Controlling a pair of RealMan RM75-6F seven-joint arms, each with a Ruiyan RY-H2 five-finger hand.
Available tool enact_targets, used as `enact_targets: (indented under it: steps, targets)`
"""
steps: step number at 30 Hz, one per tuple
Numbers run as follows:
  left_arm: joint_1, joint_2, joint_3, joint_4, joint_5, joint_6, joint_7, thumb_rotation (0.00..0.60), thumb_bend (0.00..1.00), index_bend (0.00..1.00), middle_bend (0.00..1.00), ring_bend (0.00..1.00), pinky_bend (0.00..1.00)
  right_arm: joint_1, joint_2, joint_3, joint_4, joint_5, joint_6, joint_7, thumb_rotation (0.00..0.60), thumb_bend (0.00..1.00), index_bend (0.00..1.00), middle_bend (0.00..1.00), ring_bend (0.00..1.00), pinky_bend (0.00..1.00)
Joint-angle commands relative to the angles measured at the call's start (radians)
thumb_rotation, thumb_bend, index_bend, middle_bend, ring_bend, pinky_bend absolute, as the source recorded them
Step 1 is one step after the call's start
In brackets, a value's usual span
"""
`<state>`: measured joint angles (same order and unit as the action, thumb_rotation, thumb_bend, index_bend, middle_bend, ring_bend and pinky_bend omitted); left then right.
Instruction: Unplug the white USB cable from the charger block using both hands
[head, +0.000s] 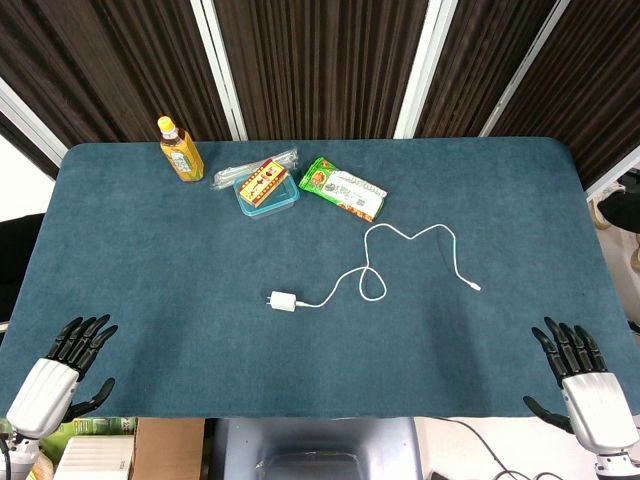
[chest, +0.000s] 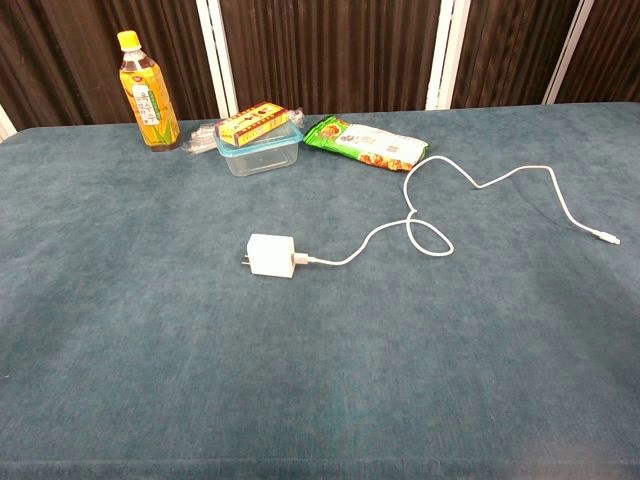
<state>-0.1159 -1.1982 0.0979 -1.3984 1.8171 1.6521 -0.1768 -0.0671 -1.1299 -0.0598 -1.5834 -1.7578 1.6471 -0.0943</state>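
A white charger block (head: 282, 301) (chest: 270, 255) lies near the middle of the blue-green table, prongs pointing left. The white USB cable (head: 400, 250) (chest: 480, 190) is plugged into its right side, loops once and snakes away to the right, ending in a free connector (head: 476, 288) (chest: 610, 239). My left hand (head: 68, 362) hovers at the table's near left corner, fingers spread and empty. My right hand (head: 580, 370) hovers at the near right corner, fingers spread too, holding nothing. Both hands are far from the charger. Neither hand shows in the chest view.
A yellow-capped drink bottle (head: 180, 150) (chest: 147, 92) stands at the back left. Beside it sit a clear plastic container (head: 266, 190) (chest: 260, 148) with a snack box on top and a green snack packet (head: 343, 188) (chest: 365, 145).
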Motion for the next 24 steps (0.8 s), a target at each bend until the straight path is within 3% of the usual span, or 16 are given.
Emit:
enact_targets:
  steps: [1,5,6,7,8,10,12,14,18,24]
  targets:
    - [-0.003,-0.002,0.001,0.0,0.003,-0.003,0.0,0.6,0.41,0.03,0.0,0.0,0.04,0.0,0.0,-0.001,-0.001,-0.002,0.0,-0.001,0.6,0.27,0.0,0.0,0.0,0.0]
    - [-0.017,-0.01,0.008,-0.002,0.019,-0.028,0.011,0.6,0.41,0.01,0.0,0.0,0.04,0.0,-0.001,-0.004,0.001,-0.006,0.0,-0.002,0.6,0.27,0.0,0.0,0.0,0.0]
    - [-0.021,-0.015,0.008,-0.002,0.028,-0.026,0.014,0.6,0.41,0.01,0.0,0.0,0.08,0.0,-0.002,-0.004,0.001,-0.007,0.001,-0.002,0.6,0.27,0.0,0.0,0.0,0.0]
    - [-0.024,-0.025,0.003,0.0,0.032,-0.023,0.018,0.6,0.41,0.01,0.0,0.05,0.18,0.0,-0.003,-0.004,0.001,-0.009,0.001,-0.005,0.6,0.27,0.0,0.0,0.0,0.0]
    - [-0.032,-0.045,-0.009,0.002,0.037,-0.017,0.023,0.6,0.4,0.01,0.0,0.12,0.27,0.0,-0.005,-0.005,0.001,-0.01,-0.001,-0.008,0.6,0.27,0.0,0.0,0.0,0.0]
    - [-0.059,-0.083,-0.022,0.01,0.059,-0.024,0.013,0.6,0.4,0.03,0.02,0.52,0.66,0.002,-0.007,-0.006,0.0,-0.012,-0.003,-0.011,0.6,0.27,0.0,0.0,0.0,0.0]
    - [-0.103,-0.111,-0.024,-0.01,0.067,-0.081,-0.021,0.6,0.4,0.06,0.05,0.72,0.84,0.004,-0.011,-0.005,-0.001,-0.011,-0.009,-0.019,0.6,0.27,0.0,0.0,0.0,0.0]
    - [-0.15,-0.146,-0.036,-0.053,0.062,-0.148,-0.032,0.6,0.4,0.07,0.08,0.83,0.93,0.006,-0.016,-0.005,-0.003,-0.008,-0.017,-0.03,0.6,0.27,0.0,0.0,0.0,0.0]
    - [-0.236,-0.199,-0.065,-0.185,-0.028,-0.34,-0.02,0.6,0.41,0.09,0.09,0.93,1.0,0.015,-0.023,-0.015,-0.008,-0.014,-0.046,-0.049,0.6,0.27,0.0,0.0,0.0,0.0]
    - [-0.325,-0.338,-0.176,-0.276,-0.185,-0.516,0.301,0.6,0.42,0.12,0.08,0.94,1.0,0.024,-0.025,-0.015,-0.02,-0.005,-0.07,-0.066,0.6,0.27,0.0,0.0,0.0,0.0]
